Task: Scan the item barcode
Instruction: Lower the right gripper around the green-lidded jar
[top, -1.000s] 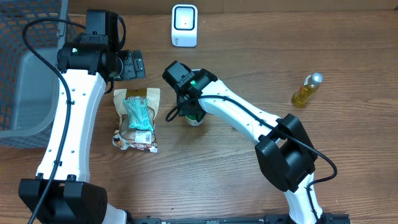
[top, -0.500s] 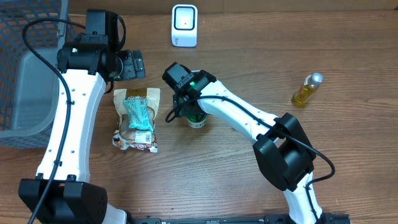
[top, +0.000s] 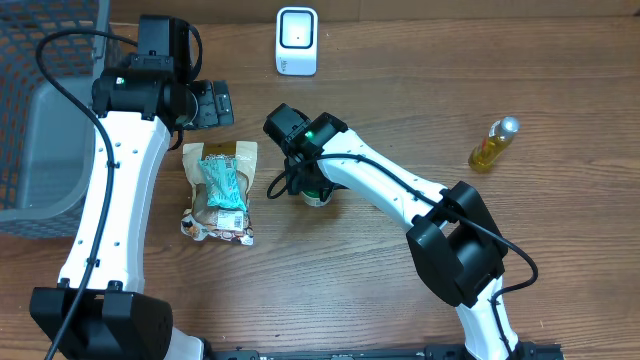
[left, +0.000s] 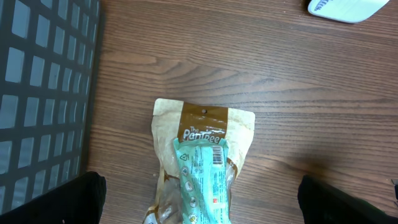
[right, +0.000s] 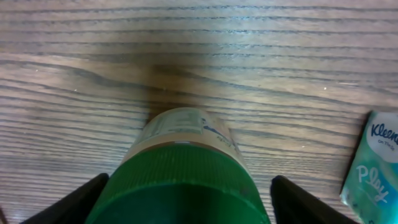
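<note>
Ridges ring the round green jar lid (right: 180, 186) above grained wooden table (right: 249, 50).

The left arm (top: 110, 200) stood extended from its base toward 12 o'clock. The left gripper (top: 213, 103) pointed to 3 o'clock, jaws fully spread. The right arm (top: 400, 195) stretched toward 10 o'clock. The right gripper (right: 189, 199) pointed down, fingers (right: 68, 202) apart; clamping was undetermined.

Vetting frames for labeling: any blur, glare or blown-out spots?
Overhead: even light, sharp, but the scanner face glares bright white. Left wrist: crisp, the print on the pouch is readable. Right wrist: the jar lid is too close and soft; the wood grain behind is sharper.
</note>
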